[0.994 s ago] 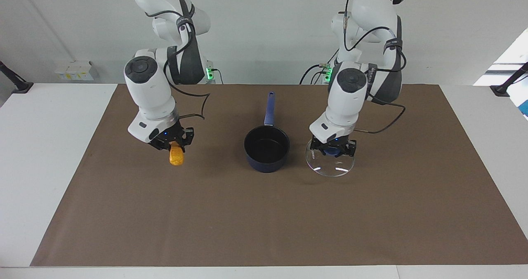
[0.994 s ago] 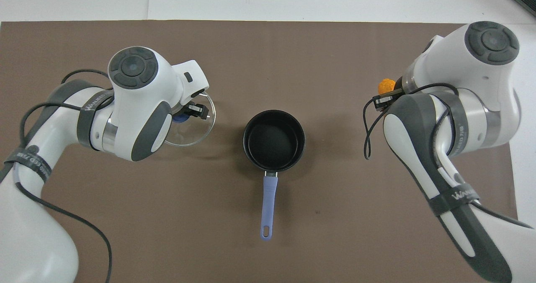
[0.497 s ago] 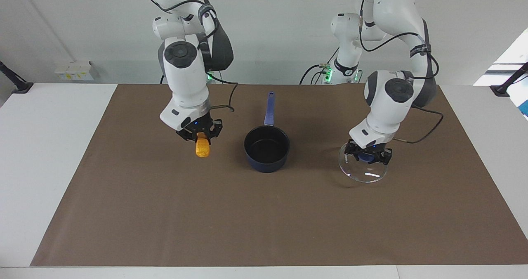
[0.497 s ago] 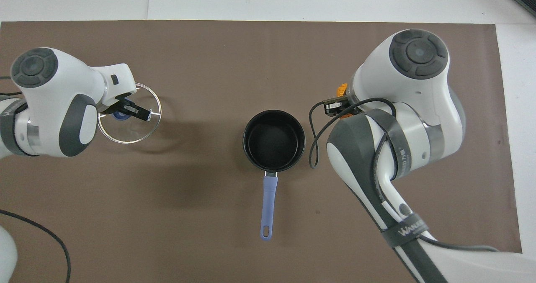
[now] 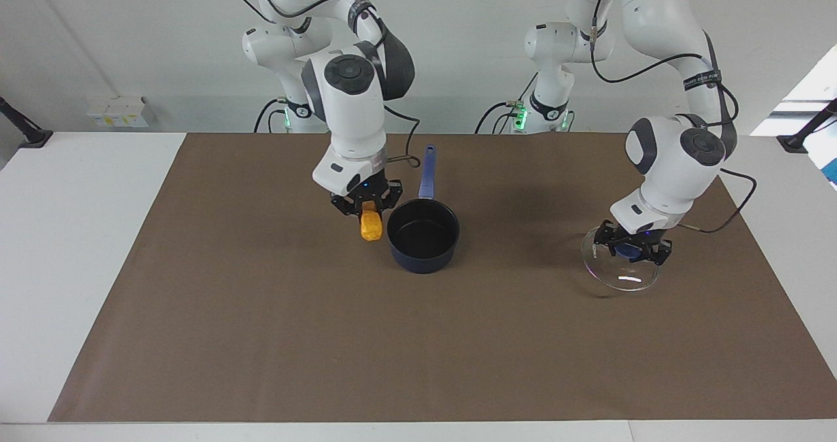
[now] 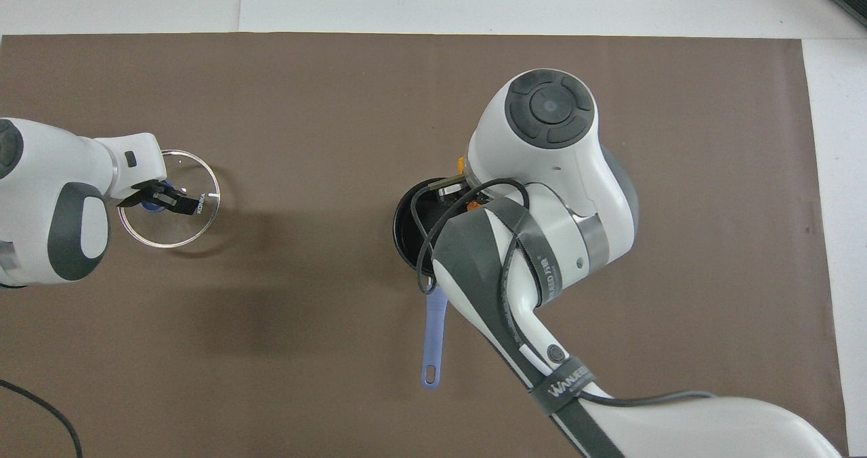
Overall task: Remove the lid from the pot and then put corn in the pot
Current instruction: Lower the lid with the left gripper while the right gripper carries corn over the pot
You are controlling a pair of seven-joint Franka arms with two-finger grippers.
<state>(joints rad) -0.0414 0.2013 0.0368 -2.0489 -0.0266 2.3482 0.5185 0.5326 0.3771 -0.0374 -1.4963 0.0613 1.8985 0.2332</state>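
Corn (image 5: 371,225), a small orange-yellow bumpy toy cob, hangs upright from the right gripper (image 5: 365,210), whose fingers are clamped on its top, in the facing view. It hovers just beside the rim of the small navy-blue saucepan (image 5: 423,235), toward the right arm's end of the brown table mat (image 5: 261,337). The pot stands open, handle pointing toward the robots. Toward the left arm's end, the left gripper (image 5: 633,250) is clamped on the blue knob of the round clear glass lid (image 5: 618,275), held tilted low over the mat.

From overhead, the right arm covers most of the pot (image 6: 408,224); a sliver of corn (image 6: 461,166) shows. The left gripper (image 6: 157,198) grips the lid (image 6: 169,231), well apart from the pot.
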